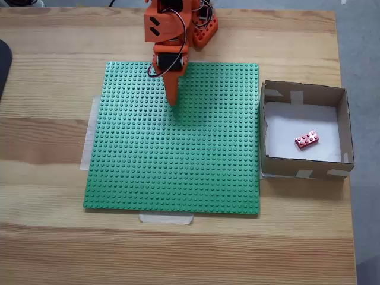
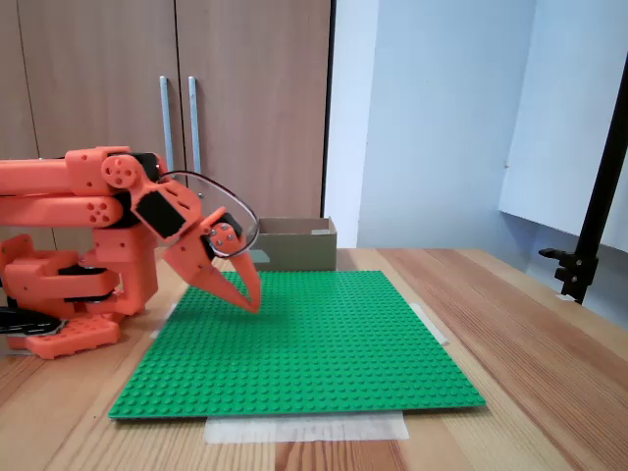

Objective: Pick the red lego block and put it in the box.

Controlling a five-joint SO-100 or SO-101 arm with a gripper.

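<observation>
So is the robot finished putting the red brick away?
It looks done. The red brick lies on the white floor inside the box. The gripper holds nothing, shut, over the green plate, apart from the box. Nothing seems left.

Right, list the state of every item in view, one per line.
Small red rectangular plastic lego block: lying studs-up inside the box, released.
Square brown cardboard box: open-topped, upright, beside the baseplate.
Orange two-finger gripper: shut, empty, tip pointing down over the baseplate.
Green studded plastic baseplate: flat, taped to the table.
</observation>
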